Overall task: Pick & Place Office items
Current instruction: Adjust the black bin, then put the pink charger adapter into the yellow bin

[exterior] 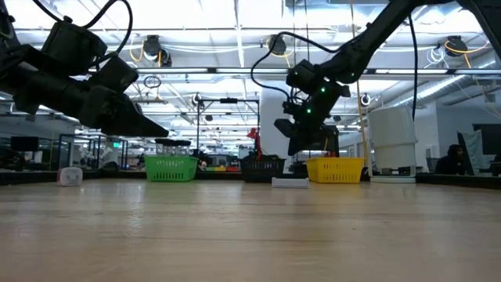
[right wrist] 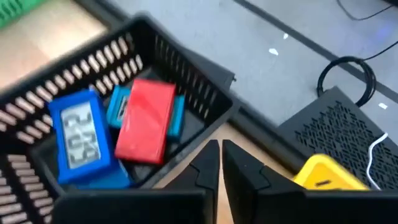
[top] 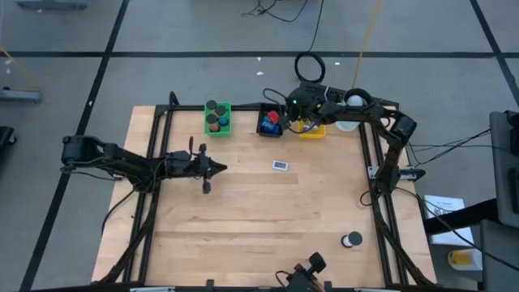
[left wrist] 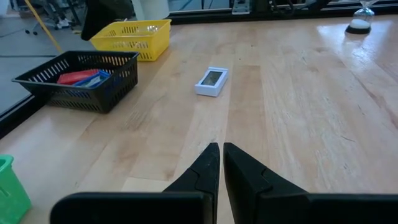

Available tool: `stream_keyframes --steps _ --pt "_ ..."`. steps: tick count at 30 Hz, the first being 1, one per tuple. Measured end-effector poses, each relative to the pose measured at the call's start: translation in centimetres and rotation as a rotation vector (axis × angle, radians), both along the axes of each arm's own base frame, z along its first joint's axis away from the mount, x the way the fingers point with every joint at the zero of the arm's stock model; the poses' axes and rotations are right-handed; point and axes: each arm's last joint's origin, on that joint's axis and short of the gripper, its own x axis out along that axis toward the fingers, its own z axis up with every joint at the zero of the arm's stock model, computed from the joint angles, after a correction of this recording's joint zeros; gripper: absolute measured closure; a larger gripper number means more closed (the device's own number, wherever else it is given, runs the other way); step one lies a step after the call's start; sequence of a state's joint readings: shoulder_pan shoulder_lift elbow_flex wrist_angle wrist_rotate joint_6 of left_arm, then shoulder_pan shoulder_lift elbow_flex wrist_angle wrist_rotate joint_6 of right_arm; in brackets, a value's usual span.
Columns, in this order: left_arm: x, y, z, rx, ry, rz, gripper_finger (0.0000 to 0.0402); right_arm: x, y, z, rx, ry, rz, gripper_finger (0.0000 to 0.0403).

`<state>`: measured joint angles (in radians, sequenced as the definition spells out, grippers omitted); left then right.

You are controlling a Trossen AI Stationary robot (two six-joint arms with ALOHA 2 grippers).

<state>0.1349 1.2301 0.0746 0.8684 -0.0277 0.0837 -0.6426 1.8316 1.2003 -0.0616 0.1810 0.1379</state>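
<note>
Two dark claws were clenched empty: the right gripper [right wrist: 220, 147] hovered tilted over the black mesh tray [right wrist: 186, 62], red rectangular block [right wrist: 145, 120] just ahead; the left gripper [left wrist: 221, 149] hung level, white rectangular piece [left wrist: 211, 81] ahead.

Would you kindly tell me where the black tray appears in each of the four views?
High view: black tray, far table edge, between green tray and yellow tray.
Low view, centre, behind.
Left wrist view, left.
Right wrist view, filling the left.
Shared landmark: yellow tray beside it.
</note>
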Motion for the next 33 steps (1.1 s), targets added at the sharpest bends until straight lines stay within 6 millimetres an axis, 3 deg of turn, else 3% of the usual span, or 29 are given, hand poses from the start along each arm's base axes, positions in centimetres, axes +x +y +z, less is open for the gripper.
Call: stream_keyframes --steps 14,18,27,30,33 --pt "0.0 0.0 0.0 -0.002 -0.002 0.001 0.0371 0.0 -1.1 -2.2 0.051 -0.006 -0.028 0.0402" --pt "0.0 0.0 0.0 0.001 -0.001 0.000 0.0371 0.5 -1.3 -1.6 0.049 -0.095 0.030 0.0402" --pt "0.0 0.0 0.0 -0.004 0.002 0.001 0.0371 0.4 -1.1 -1.6 0.035 -0.065 0.044 0.0402" --pt "0.0 0.0 -0.1 -0.017 0.011 0.005 0.0371 0.3 -0.1 -0.1 -0.015 -0.036 0.073 0.0402" --pt "0.0 0.0 -0.1 -0.019 0.012 0.005 0.0371 -0.2 2.6 1.2 -0.103 -0.014 0.102 0.0402"
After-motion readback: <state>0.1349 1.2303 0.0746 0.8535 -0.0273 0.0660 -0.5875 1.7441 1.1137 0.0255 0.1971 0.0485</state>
